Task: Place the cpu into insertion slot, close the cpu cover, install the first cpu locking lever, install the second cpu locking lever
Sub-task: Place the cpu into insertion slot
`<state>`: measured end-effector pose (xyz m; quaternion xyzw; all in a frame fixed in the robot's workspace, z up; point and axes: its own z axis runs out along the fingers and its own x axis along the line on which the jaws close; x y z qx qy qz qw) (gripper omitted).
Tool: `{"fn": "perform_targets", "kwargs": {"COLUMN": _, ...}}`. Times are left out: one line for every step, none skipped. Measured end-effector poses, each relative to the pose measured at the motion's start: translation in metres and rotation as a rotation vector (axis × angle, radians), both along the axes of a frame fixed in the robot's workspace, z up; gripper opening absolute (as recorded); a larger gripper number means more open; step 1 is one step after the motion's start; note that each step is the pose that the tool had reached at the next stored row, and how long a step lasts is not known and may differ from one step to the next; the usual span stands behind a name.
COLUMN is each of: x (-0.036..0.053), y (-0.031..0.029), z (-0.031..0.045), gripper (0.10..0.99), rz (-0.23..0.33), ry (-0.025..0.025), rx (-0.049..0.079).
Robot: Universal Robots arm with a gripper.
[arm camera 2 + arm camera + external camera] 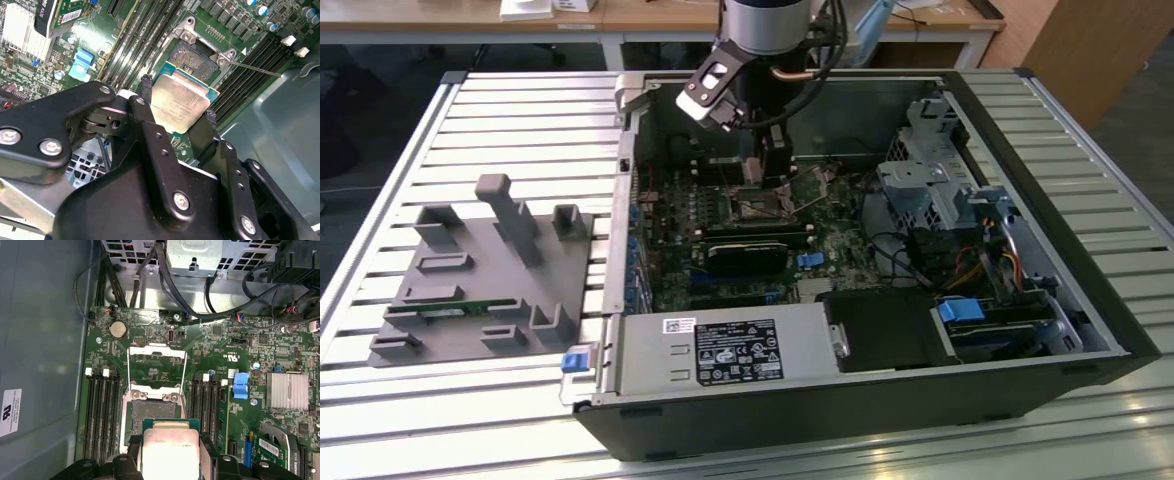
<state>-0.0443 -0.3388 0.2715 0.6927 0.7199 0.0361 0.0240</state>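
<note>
gripper [178, 100] pinching the cpu [180, 104], silvery square top, green edge, over insertion slot [197, 56]

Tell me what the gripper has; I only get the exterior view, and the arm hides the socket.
Observer: In both wrist views the gripper is shut on the cpu, gripping it by two opposite edges.
Operator: Is it seated?
Observer: No. In the first wrist view the dark centre of the insertion slot shows bare beside the chip, which is not down in it.
Operator: And the cover?
Observer: The cpu cover is swung open, away from the socket.
</note>
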Motion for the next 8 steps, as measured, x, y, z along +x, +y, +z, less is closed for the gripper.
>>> {"fn": "perform_targets", "kwargs": {"x": 0.0, "y": 0.0, "z": -0.0004, "gripper": 0.541, "rz": 0.0, "ry": 0.0, "rx": 0.0}}
{"fn": "perform_targets", "kwargs": {"x": 0.0, "y": 0.0, "z": -0.0009, "gripper": 0.541, "rz": 0.0, "ry": -0.0001, "rx": 0.0}}
{"fn": "perform_targets", "kwargs": {"x": 0.0, "y": 0.0, "z": -0.0013, "gripper": 0.541, "rz": 0.0, "ry": 0.0, "rx": 0.0}}
{"fn": "perform_targets", "kwargs": {"x": 0.0, "y": 0.0, "z": -0.0018, "gripper": 0.541, "rz": 0.0, "ry": 0.0, "rx": 0.0}}
{"fn": "perform_targets", "kwargs": {"x": 0.0, "y": 0.0, "z": -0.0022, "gripper": 0.541, "rz": 0.0, "ry": 0.0, "rx": 0.0}}
{"fn": "perform_targets", "kwargs": {"x": 0.0, "y": 0.0, "z": -0.0027, "gripper": 0.541, "rz": 0.0, "ry": 0.0, "rx": 0.0}}
{"fn": "perform_targets", "kwargs": {"x": 0.0, "y": 0.0, "z": -0.0032, "gripper": 0.541, "rz": 0.0, "ry": 0.0, "rx": 0.0}}
{"fn": "perform_targets", "kwargs": {"x": 0.0, "y": 0.0, "z": -0.0037, "gripper": 0.541, "rz": 0.0, "ry": 0.0, "rx": 0.0}}
